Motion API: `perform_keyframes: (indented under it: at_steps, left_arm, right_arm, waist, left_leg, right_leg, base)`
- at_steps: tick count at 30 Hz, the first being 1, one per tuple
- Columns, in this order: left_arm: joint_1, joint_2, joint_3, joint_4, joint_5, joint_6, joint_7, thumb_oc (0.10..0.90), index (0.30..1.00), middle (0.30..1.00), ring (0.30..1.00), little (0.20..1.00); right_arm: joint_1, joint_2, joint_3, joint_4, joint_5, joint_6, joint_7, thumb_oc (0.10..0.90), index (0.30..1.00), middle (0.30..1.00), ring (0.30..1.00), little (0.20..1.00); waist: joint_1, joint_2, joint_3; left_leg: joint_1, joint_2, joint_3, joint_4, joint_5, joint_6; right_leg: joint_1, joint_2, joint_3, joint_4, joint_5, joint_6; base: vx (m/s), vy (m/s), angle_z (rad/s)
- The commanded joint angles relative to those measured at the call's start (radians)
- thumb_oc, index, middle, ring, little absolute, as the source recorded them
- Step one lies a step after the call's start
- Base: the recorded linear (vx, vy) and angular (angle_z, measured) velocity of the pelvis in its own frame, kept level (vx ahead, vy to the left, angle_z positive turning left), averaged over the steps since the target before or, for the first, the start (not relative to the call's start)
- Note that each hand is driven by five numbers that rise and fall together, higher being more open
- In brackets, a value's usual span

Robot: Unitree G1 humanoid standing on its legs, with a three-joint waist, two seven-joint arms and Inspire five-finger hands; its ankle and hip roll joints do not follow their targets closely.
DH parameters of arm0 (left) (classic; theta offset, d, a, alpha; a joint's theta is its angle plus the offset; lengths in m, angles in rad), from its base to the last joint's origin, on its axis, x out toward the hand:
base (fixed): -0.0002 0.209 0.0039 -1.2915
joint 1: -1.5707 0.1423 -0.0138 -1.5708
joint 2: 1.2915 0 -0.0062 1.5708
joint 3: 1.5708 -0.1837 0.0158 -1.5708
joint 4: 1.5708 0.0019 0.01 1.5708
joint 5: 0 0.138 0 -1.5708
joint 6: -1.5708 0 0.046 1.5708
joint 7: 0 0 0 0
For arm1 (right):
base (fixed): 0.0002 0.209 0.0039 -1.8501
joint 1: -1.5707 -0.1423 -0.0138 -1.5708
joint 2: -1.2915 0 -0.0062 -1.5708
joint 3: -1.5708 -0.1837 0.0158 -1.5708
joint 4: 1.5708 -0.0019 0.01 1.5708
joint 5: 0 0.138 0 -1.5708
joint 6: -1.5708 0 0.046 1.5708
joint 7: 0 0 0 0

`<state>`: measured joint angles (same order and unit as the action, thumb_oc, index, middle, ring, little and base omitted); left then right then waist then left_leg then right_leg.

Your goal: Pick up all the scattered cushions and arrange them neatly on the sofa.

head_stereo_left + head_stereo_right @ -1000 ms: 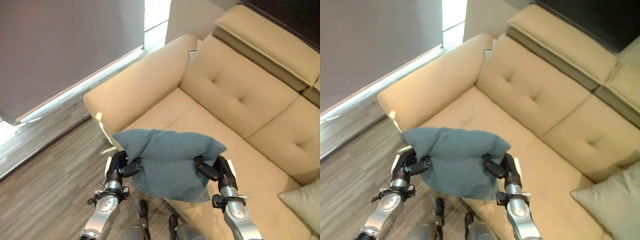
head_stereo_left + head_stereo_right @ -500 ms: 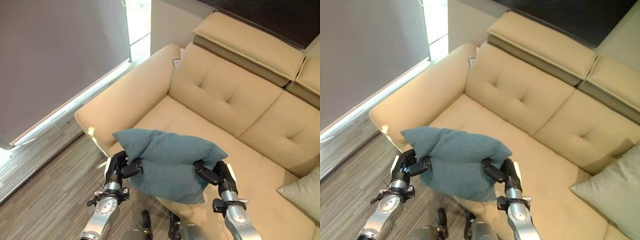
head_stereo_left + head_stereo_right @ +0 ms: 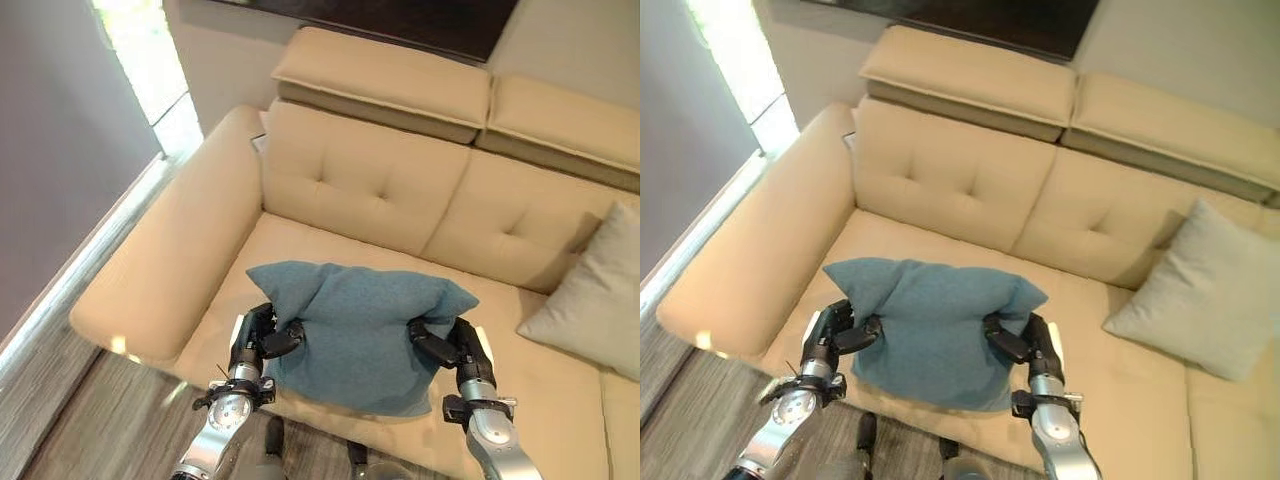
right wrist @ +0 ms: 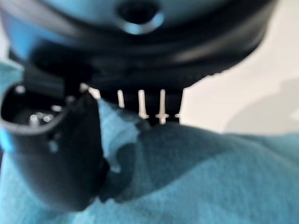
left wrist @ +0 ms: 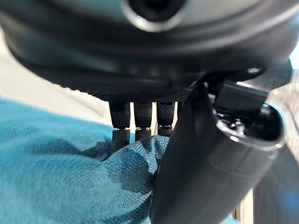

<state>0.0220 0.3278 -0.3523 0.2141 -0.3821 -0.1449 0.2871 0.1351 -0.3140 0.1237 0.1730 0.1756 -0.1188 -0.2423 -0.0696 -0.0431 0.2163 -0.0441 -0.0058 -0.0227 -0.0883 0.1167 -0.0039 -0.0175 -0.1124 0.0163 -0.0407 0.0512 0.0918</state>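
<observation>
**A:** While both arms are up in front of the robot, where's the teal cushion (image 3: pixel 362 330) sitting exactly?

**B:** It's held between the two hands, over the front part of the seat of the beige sofa (image 3: pixel 350 190). Looks like it's hanging in the air just above the seat near the front edge, though I honestly can't tell whether its bottom corner touches the leather or not. The top edge is bunched into two little peaks where the hands pinch it.

**A:** So what are the fingers doing?

**B:** The left hand (image 3: pixel 262 337) has the cushion's left end. In its wrist view the fingers (image 5: pixel 135 122) are tucked behind a fold of the teal fabric and the thumb presses on the near side, so they're clamped on the cloth. The right hand (image 3: pixel 452 344) does the same at the right end: thumb on the front, fingers (image 4: pixel 149 105) dug into the fabric behind it, also clamped on the cushion.

**A:** Anything else on the couch?

**B:** Yeah, a grey-green cushion (image 3: pixel 1200 290) leaning up against the backrest on the right side, well apart from the teal one. The left armrest (image 3: pixel 160 260) is just beside the left hand, and there's wood-look floor (image 3: pixel 70 430) at the lower left.
</observation>
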Motion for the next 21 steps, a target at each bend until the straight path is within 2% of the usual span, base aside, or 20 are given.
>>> perform_keyframes:
  at_steps: [1, 3, 5, 7, 17, 20, 21]
  left_arm:
    - [-0.095, 0.002, 0.019, -0.205, 0.063, -0.143, -0.033, 0.400, 0.300, 0.300, 0.300, 0.300]
    - [-0.106, 0.021, 0.049, -0.233, 0.074, -0.151, -0.018, 0.400, 0.300, 0.300, 0.300, 0.300]
    - [-0.115, 0.028, 0.065, -0.249, 0.081, -0.158, -0.010, 0.400, 0.300, 0.300, 0.300, 0.300]
    - [-0.128, 0.028, 0.073, -0.259, 0.090, -0.166, -0.006, 0.400, 0.300, 0.300, 0.300, 0.300]
    - [-0.384, 0.009, 0.020, -0.243, 0.102, -0.196, 0.075, 0.400, 0.300, 0.300, 0.300, 0.300]
    - [-0.519, 0.008, -0.016, -0.182, 0.104, -0.196, 0.112, 0.400, 0.300, 0.300, 0.300, 0.300]
    - [-0.620, 0.017, -0.044, -0.125, 0.126, -0.194, 0.139, 0.400, 0.300, 0.300, 0.300, 0.300]
  right_arm:
    - [-0.103, 0.007, -0.016, -0.156, 0.014, -0.139, 0.011, 0.400, 0.300, 0.300, 0.300, 0.300]
    - [-0.139, 0.014, -0.003, -0.165, 0.005, -0.143, 0.010, 0.400, 0.300, 0.300, 0.300, 0.300]
    - [-0.173, 0.019, 0.008, -0.172, 0.001, -0.147, 0.011, 0.400, 0.300, 0.300, 0.300, 0.300]
    - [-0.200, 0.019, 0.013, -0.178, -0.009, -0.150, 0.008, 0.400, 0.300, 0.300, 0.300, 0.300]
    - [-0.457, -0.012, 0.089, -0.174, 0.003, -0.157, -0.039, 0.400, 0.300, 0.300, 0.300, 0.300]
    - [-0.569, -0.014, 0.120, -0.134, -0.002, -0.152, -0.075, 0.400, 0.300, 0.300, 0.300, 0.300]
    - [-0.647, -0.022, 0.143, -0.096, -0.009, -0.150, -0.098, 0.400, 0.300, 0.300, 0.300, 0.300]
  waist:
    - [0.042, -0.001, -0.092]
    - [0.053, -0.002, -0.083]
    - [0.073, -0.003, -0.079]
    - [0.077, -0.004, -0.080]
    - [0.065, -0.001, -0.118]
    - [0.061, 0.006, -0.123]
    - [0.059, 0.011, -0.122]
  left_leg:
    - [0.004, 0.019, 0.018, 0.053, -0.154, -0.029]
    - [0.016, 0.021, 0.072, 0.054, -0.168, -0.016]
    - [0.023, 0.028, 0.106, 0.056, -0.178, -0.013]
    - [0.030, 0.029, 0.119, 0.055, -0.183, -0.011]
    - [0.030, 0.020, 0.130, 0.001, -0.168, -0.020]
    - [0.009, 0.024, 0.121, 0.001, -0.159, -0.029]
    - [-0.007, 0.028, 0.118, 0.001, -0.152, -0.035]
  right_leg:
    - [-0.027, -0.010, -0.051, 0.102, -0.082, 0.059]
    - [-0.062, -0.028, -0.071, 0.127, -0.056, 0.085]
    - [-0.076, -0.057, -0.147, 0.129, -0.037, 0.094]
    - [-0.073, -0.069, -0.185, 0.116, -0.026, 0.098]
    - [-0.061, -0.050, -0.184, -0.018, 0.017, 0.089]
    - [-0.066, -0.041, -0.189, -0.046, 0.023, 0.086]
    - [-0.077, -0.035, -0.190, -0.047, 0.017, 0.085]
  base:
    - [0.02, 0.130, -0.53]
    - [0.01, 0.132, -0.63]
    - [0.01, 0.028, -0.86]
    - [0.06, -0.010, -0.69]
    - [0.07, -0.019, -0.07]
    - [0.01, -0.046, 0.00]
    - [-0.02, -0.041, 0.01]
